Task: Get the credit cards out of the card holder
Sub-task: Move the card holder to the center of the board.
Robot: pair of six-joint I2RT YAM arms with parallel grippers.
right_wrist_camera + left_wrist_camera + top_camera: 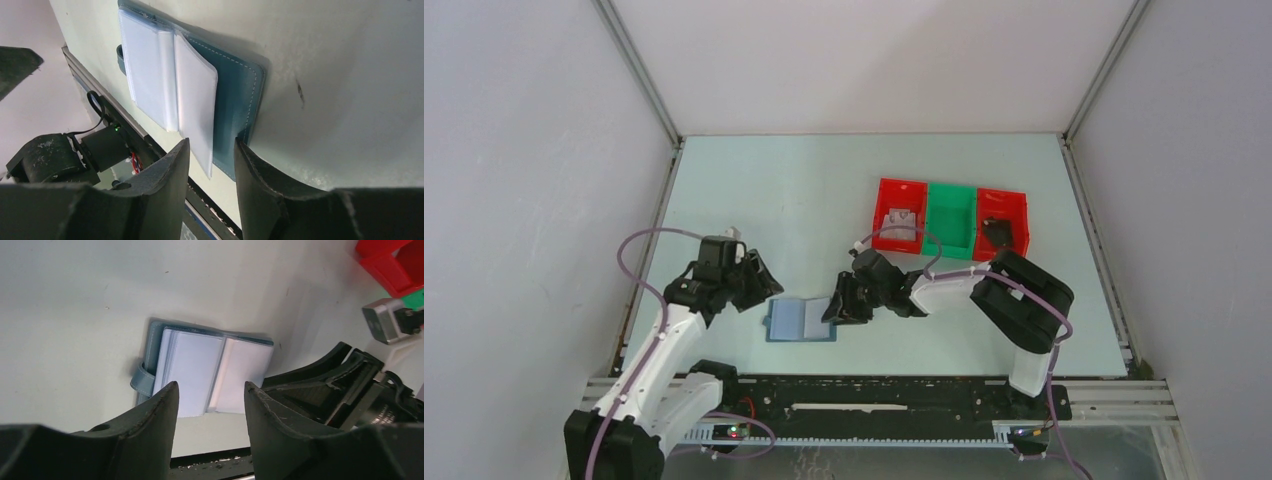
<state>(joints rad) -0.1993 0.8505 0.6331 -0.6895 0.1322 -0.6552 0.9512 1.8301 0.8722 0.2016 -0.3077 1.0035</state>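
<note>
The card holder (801, 320) lies open and flat on the table near the front, teal outside, with pale clear sleeves fanned across its inside. The left wrist view shows the card holder (200, 370) just beyond my left gripper (210, 392), which is open and empty. My left gripper (762, 283) hovers at its upper left. My right gripper (836, 305) sits at its right edge. In the right wrist view my right gripper (211, 147) is open, and the card holder's (240, 95) corner and one loose sleeve reach toward the gap. I cannot tell whether credit cards fill the sleeves.
Three bins stand in a row at the back right: a red bin (886, 200) with a grey flat piece (904, 218), a green bin (951, 192), and a red bin (1006, 198) with a black piece (996, 232). The black rail (874, 395) runs along the front edge.
</note>
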